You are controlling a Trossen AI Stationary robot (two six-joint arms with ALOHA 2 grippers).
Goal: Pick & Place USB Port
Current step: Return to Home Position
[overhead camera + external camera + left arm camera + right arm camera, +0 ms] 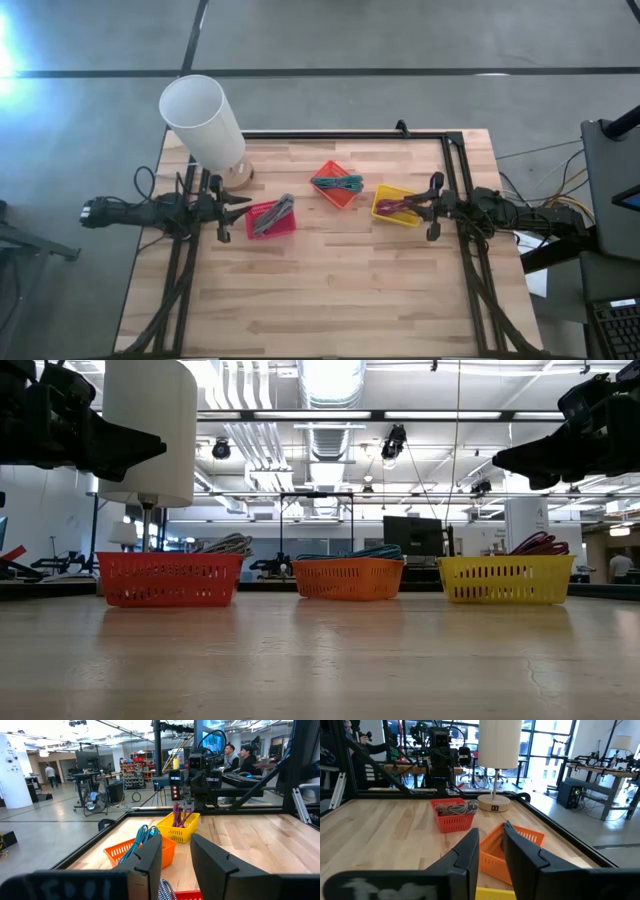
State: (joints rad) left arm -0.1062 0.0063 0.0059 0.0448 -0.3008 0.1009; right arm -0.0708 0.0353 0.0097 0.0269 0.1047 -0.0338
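Wooden table (330,300), read from above with the clock centred on it. Three small mesh bins stand in a loose row across the far half: red bin (170,580) at 10 o'clock, orange bin (348,580) at 12, yellow bin (505,580) at 2. The red bin holds a bundle of grey cables (274,212). The black and blue charger cables (337,184) lie coiled in the orange bin. The black and pink charger cable (396,207) lies in the yellow bin, its loops rising above the rim in the low view. A lamp (203,118) with a white shade stands toward 11 o'clock, near the far left corner, its round base just behind the red bin. The left gripper (238,206) hangs at 9 o'clock by the red bin's left edge and points toward 3; its fingers are spread with nothing between them. The right gripper (418,207) hangs at 3 o'clock by the yellow bin's right edge and points toward 9; its fingers are parted by a narrower gap and hold nothing. In the low view both are raised well above the tabletop. The grippers face each other across the row of bins.
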